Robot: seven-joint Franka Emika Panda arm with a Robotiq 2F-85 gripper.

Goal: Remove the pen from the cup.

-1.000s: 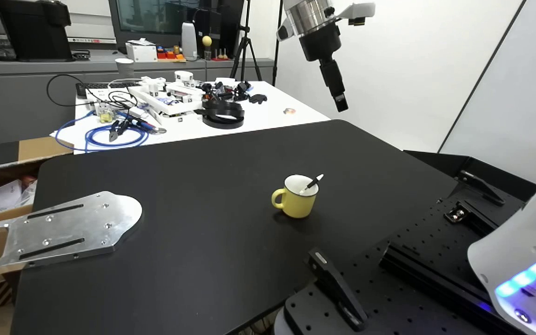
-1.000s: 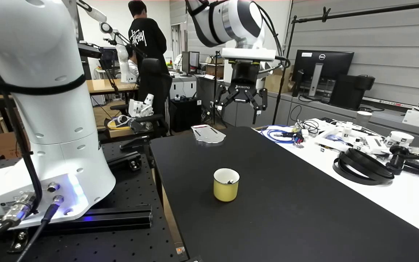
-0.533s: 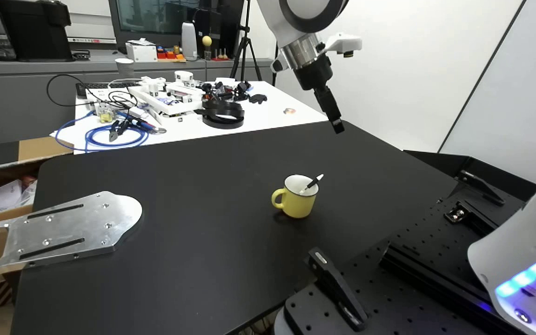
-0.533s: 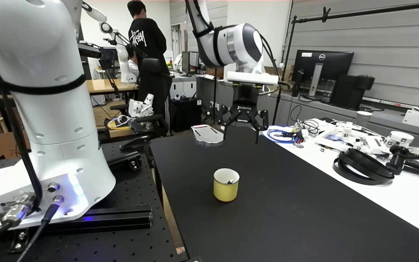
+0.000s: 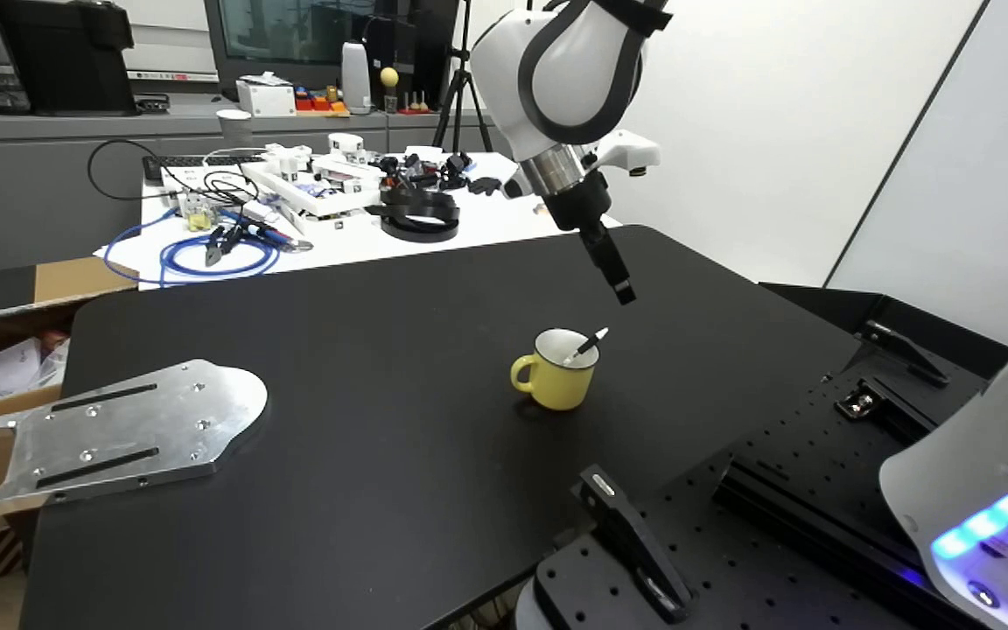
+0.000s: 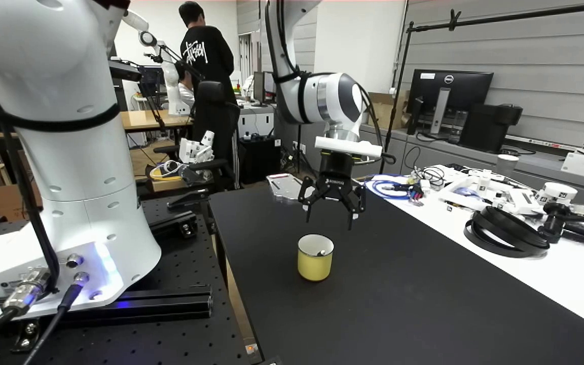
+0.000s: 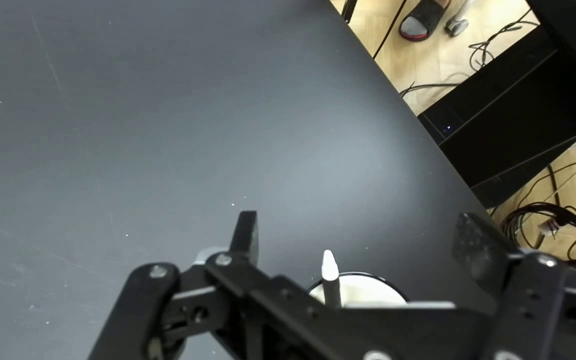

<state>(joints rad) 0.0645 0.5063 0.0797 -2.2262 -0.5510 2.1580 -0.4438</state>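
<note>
The yellow cup (image 5: 560, 385) stands upright on the black table, with its handle to the left in an exterior view. It also shows in an exterior view (image 6: 314, 264). The pen (image 5: 590, 342) leans inside the cup, its white tip and dark barrel rising past the rim. In the wrist view the pen (image 7: 331, 287) points up between the spread fingers, and the cup (image 7: 368, 290) is mostly hidden behind the gripper body. My gripper (image 6: 329, 220) is open and empty, above the table and a little away from the cup. It also shows in the wrist view (image 7: 358, 232).
A flat metal plate (image 5: 145, 420) lies on the table's far end from the robot base (image 6: 94, 238). A black clamp (image 5: 631, 542) stands at the table's edge. A white table with cables and black rings (image 6: 505, 232) adjoins the black table (image 5: 364, 507).
My gripper has come down steadily from high above the table and closer to the cup, staying open. The cup, the pen and the metal plate have not moved.
</note>
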